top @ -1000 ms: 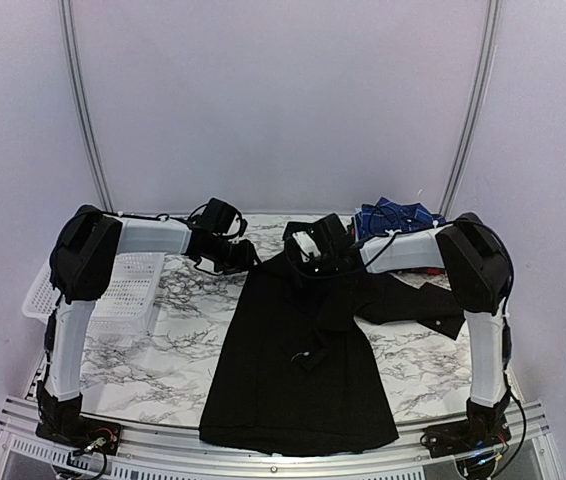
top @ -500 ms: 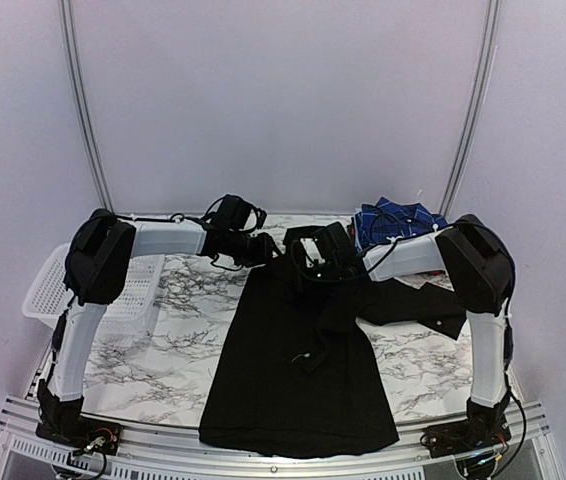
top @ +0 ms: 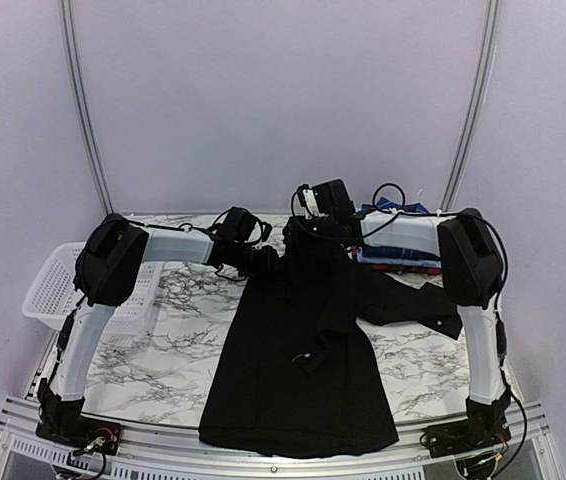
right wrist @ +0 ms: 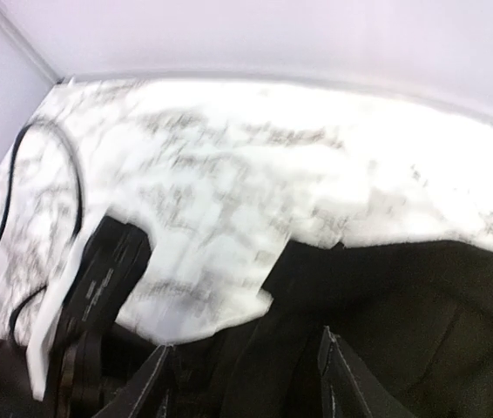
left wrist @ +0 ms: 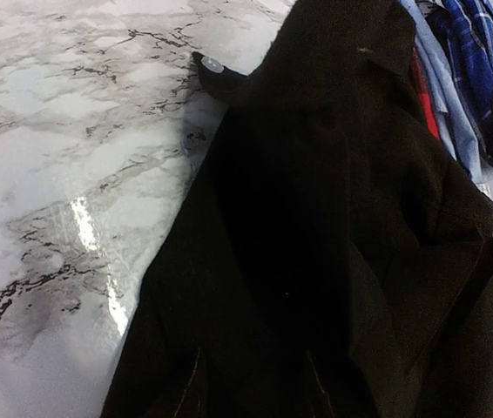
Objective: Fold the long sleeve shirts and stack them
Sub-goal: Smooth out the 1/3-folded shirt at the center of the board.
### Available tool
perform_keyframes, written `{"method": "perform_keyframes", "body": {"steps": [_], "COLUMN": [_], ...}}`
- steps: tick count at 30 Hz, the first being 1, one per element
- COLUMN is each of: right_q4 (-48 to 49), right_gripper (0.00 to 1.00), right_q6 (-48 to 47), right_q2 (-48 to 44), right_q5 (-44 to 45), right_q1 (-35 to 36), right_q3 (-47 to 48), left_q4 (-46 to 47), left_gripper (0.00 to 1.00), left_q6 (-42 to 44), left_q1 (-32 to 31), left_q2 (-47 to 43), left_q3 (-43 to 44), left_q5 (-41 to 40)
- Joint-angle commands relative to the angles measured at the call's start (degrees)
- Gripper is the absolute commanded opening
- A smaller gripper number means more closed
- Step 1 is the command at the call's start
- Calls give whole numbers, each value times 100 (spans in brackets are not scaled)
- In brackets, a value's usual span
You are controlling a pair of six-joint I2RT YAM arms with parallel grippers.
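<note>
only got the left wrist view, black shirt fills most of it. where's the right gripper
Observer: The right gripper hovers above the collar of the plain black button-up shirt, fingers apart, seemingly gripping nothing.
Operator: ok and the shirt's right sleeve
Observer: It lies stretched out to the right on the marble-patterned table, with its cuff toward the right edge.
Operator: anything off to the left
Observer: A white plastic mesh basket sits at the table's left edge, partly hidden by the left arm.
</note>
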Motion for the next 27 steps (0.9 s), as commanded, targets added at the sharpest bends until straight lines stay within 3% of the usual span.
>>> {"method": "perform_keyframes", "body": {"steps": [1,5,13,15,21,27], "right_q4": [-686,-1187,-1223,-1226,-1088,-294], "right_gripper": [52,52,50,43,3,0], "right_q6": [-102,3,163,177,316,440], "right_q2": [678,1076,1229,1235,1205,1170], "right_q5": [118,201,101,117,-171,-1302], "right_q1": [-81,-82,-88,-84,-256,-580], "right_q3": [980,1595,1644,1660,1645,1598], "left_q4": [54,88,130,123,106,42], "left_gripper": [39,39,39,39,39,39], "left_q6": [59,49,50,50,88,133], "left_q1": [-53,-53,-51,-53,-24,201], "left_q2": [113,110,109,102,44,-60], "left_q3": [5,-23,-59,-82,-123,-117], "left_q5": [117,112,134,118,12,-77]}}
